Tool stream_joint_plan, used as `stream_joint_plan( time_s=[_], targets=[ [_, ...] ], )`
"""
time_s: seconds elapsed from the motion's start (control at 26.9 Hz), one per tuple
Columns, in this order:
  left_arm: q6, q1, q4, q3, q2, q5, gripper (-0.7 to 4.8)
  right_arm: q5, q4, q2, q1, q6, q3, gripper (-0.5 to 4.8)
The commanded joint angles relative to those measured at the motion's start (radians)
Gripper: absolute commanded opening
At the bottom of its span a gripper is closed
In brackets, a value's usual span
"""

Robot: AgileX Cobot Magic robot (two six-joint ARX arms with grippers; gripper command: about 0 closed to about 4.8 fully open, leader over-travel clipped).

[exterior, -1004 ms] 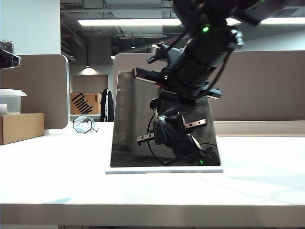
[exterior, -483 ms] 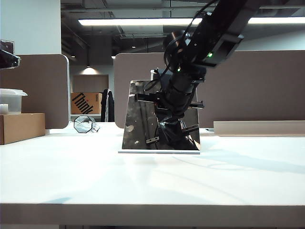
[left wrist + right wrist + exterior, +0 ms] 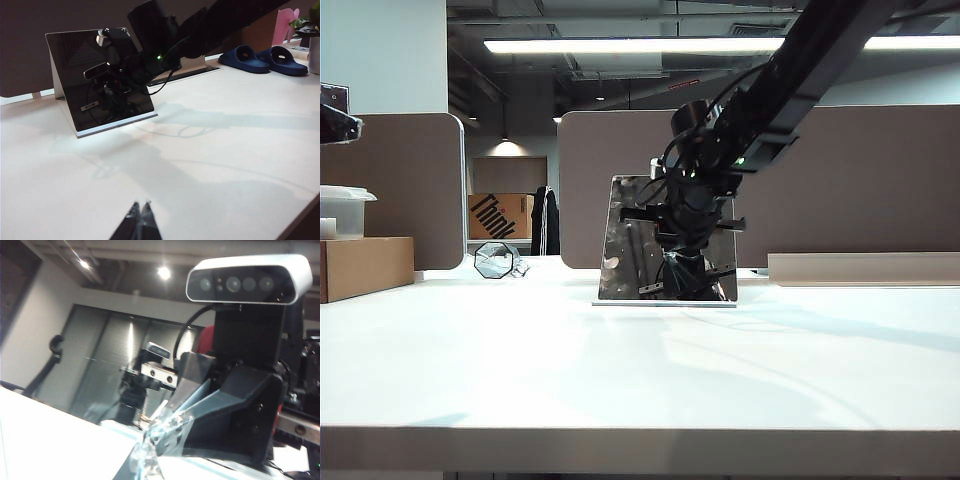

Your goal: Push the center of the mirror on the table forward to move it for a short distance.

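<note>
Left gripper (image 3: 140,220) of mine sits at the near left of the table (image 3: 520,380), fingertips pressed together with nothing between them, hanging well above bare white surface and well apart from the mirror; I judge it is parked there to keep clear of the push. Far off on the left, a cardboard box (image 3: 365,268) with a clear plastic tub (image 3: 342,211) on top sits by the brown partition (image 3: 420,185), and a small octagonal glass piece (image 3: 496,260) lies further right, near the far edge; none of it stands in the mirror's path.

Toward the middle, the mirror (image 3: 640,240) stands far back on the table, leaning upright on its pale base strip (image 3: 665,302), close to the partition behind it. My right gripper (image 3: 682,235) reaches in from the upper right and meets the glass around its centre. That makes sense to me: a push at the middle should slide the panel straight rather than twist it. From my right wrist camera the fingertips (image 3: 150,452) come together to a narrow point right at the reflective surface, with their reflection meeting them, so I read them as closed and pressing on the glass, gripping nothing. Judging by how far back the mirror stands, the push looks about done
</note>
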Motion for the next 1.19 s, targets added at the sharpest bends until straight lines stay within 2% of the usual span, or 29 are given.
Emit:
stream_joint_plan(
  time_s=[0.04,0.37,0.63,0.82,0.93,1.19],
  targets=[
    [0.000,0.000,0.010,-0.001,0.001,0.004,-0.05,0.003,0.005,0.039,-0.008,-0.003,0.058,-0.05],
    [0.000,0.000,0.009,-0.001,0.001,0.004,-0.05,-0.005,-0.090,0.013,0.000,-0.003,0.107,-0.05],
    [0.000,0.000,0.010,-0.001,0.001,0.004,-0.05,-0.084,-0.275,-0.146,0.034,-0.003,0.106,-0.05],
    [0.000,0.010,0.010,-0.001,0.001,0.005,-0.05,-0.090,-0.399,-0.279,0.066,-0.023,0.106,-0.05],
    [0.000,0.065,0.010,-0.001,0.001,0.005,-0.05,-0.092,-0.484,-0.374,0.082,-0.033,0.106,-0.05],
    [0.000,0.316,0.010,-0.001,0.001,0.004,-0.05,-0.082,-0.707,-0.635,0.135,-0.049,0.106,-0.05]
  ],
)
